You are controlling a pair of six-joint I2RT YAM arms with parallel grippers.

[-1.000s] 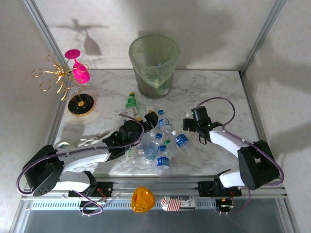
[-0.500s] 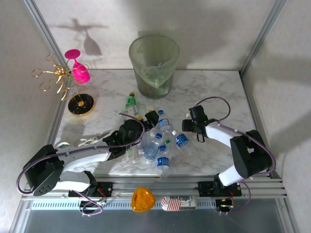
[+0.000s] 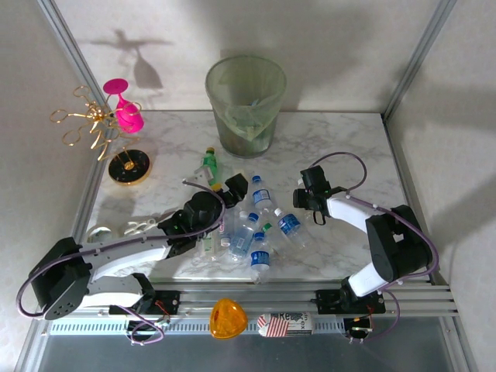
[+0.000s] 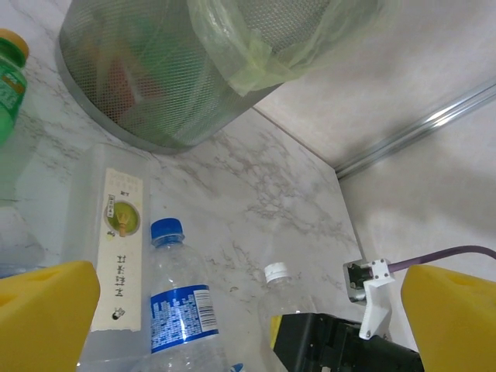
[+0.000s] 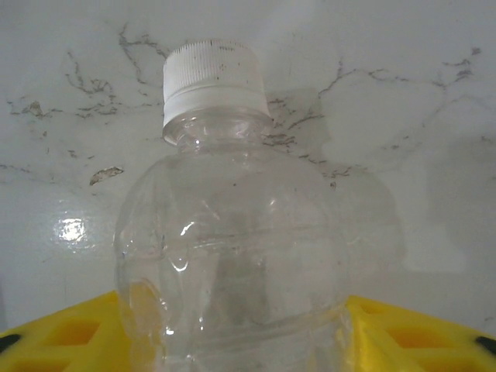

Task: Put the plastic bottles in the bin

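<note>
Looks barely begun — the plastic bottles [image 3: 249, 229] lie clustered mid-table, the nearest close in front of the bin [image 3: 246, 116]. The right gripper [image 3: 304, 198] pinches a white-capped clear bottle [image 5: 232, 248] near the tabletop; the left gripper [image 3: 235, 187] hovers spread over the pile.

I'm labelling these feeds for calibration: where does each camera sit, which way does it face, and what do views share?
Top external: above and behind the arms, looking down on the table, bin and bottles; both arms show, left pincer and right pincer by the bottles.
Left wrist: low over the table, facing the bin and a white-capped bottle; its yellow fingers at the lower corners.
Right wrist: close over the table, facing what seems the same bottle, its yellow fingers flanking it.
</note>
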